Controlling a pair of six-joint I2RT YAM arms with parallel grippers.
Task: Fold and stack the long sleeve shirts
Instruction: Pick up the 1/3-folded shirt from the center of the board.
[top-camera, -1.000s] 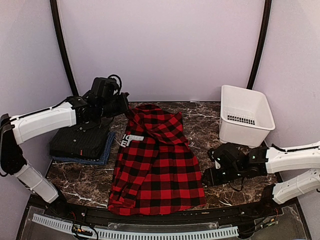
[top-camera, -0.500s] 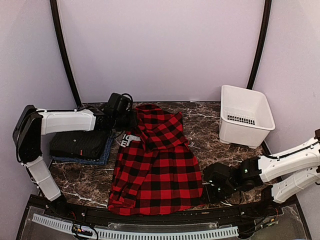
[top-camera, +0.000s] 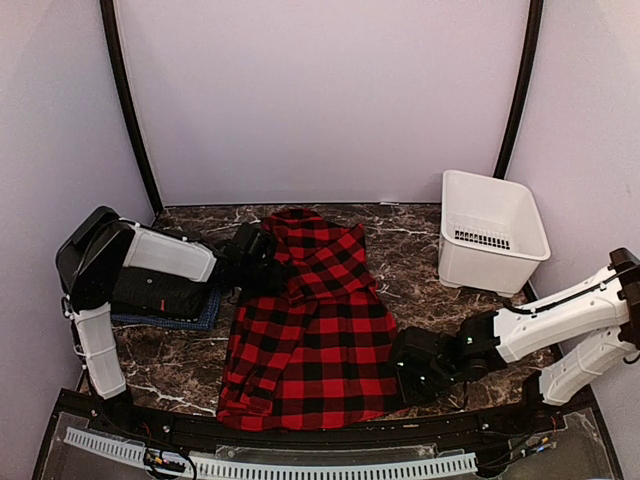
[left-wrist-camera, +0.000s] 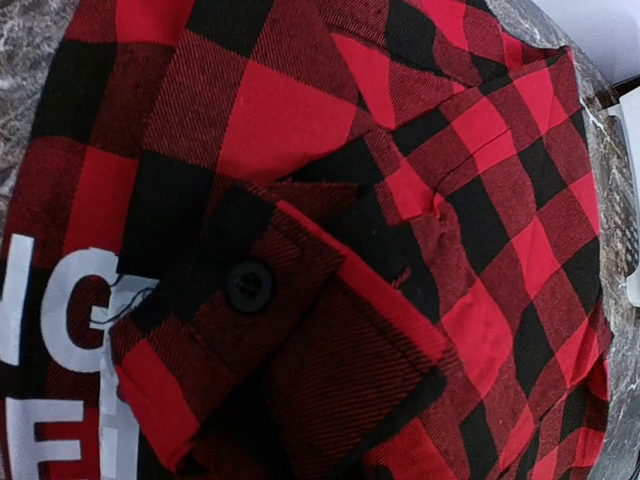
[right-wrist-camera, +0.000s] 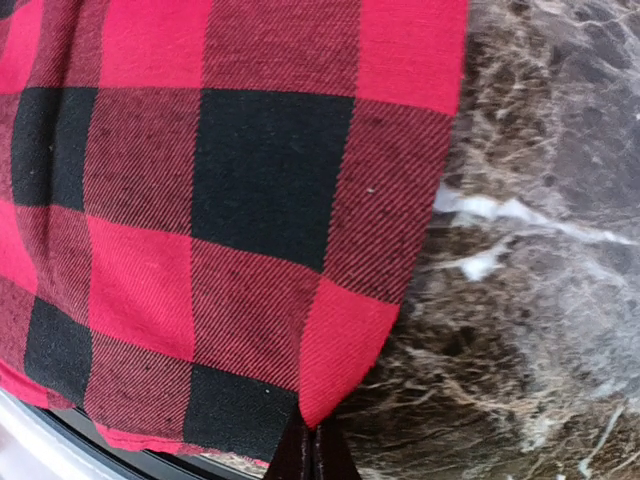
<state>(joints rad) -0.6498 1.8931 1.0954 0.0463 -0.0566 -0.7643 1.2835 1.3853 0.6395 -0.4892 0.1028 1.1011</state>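
The red-and-black checked shirt (top-camera: 312, 330) lies spread mid-table, one of the long sleeve shirts. My left gripper (top-camera: 266, 266) rests low on its upper left part. In the left wrist view a buttoned sleeve cuff (left-wrist-camera: 250, 290) fills the foreground and hides the jaws, beside white block letters (left-wrist-camera: 60, 330). My right gripper (right-wrist-camera: 313, 445) is shut on the shirt's near right hem corner (right-wrist-camera: 345, 370), seen from above at the right gripper (top-camera: 403, 372). The folded black shirt (top-camera: 160, 292) sits on the blue one (top-camera: 205, 318) at the left.
A white plastic basket (top-camera: 492, 232) stands at the back right. Bare marble table (top-camera: 440, 270) shows between it and the shirt. The table's dark front rail (top-camera: 300, 440) runs just below the shirt's hem.
My left gripper came down and rightward onto the checked shirt, covering the white letters. My right gripper slid left to the hem corner and shut on it.
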